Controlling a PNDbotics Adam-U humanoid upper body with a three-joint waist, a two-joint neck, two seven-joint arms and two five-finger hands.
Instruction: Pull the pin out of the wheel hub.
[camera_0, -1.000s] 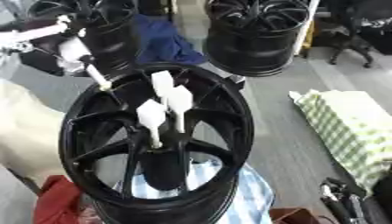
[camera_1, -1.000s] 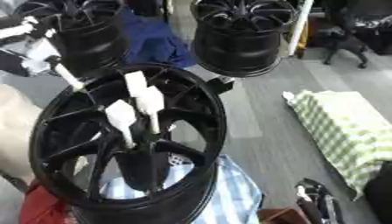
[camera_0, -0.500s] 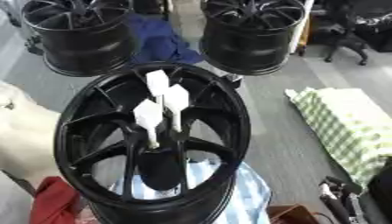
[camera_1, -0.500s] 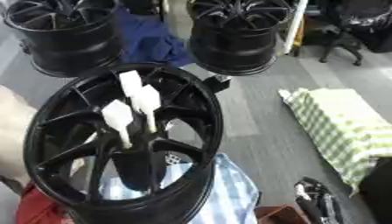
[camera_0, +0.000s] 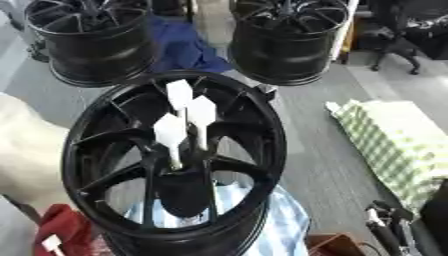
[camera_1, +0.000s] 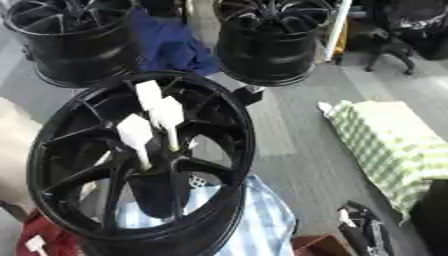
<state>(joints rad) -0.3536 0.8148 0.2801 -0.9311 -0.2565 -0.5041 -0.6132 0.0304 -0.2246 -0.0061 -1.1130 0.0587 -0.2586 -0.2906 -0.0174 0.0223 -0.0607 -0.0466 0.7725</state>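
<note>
hub (camera_0: 105, 130): black spoked wheel, front & centre below us, lying rim-up on a blue-white striped cloth (camera_0: 282, 225).
pins: we see three white pins standing upright in the hub's middle, flat white tops, thin stems going down to the centre. Rear pin (camera_0: 179, 94), right pin (camera_0: 201, 112), front pin (camera_0: 170, 131). All close together, tops just beside each other; all still seated in the hub.
right hand (camera_0: 385, 231): low right corner, dark w/ silver bits, well apart from hub. Fingers – we can't tell if spread or curled.
left hand: we don't see it in either view.
other wheels: two more black ones on the floor behind, far left (camera_0: 92, 37) & far right (camera_0: 284, 40), w/ a blue cloth (camera_0: 184, 47) between.
floor right: green checked cloth (camera_0: 394, 145), apart from hub.
low left: red thing (camera_0: 61, 232) beside hub base, w/ another white pin on it.
left edge: pale beige shape (camera_0: 26, 150), can't make out what.
</note>
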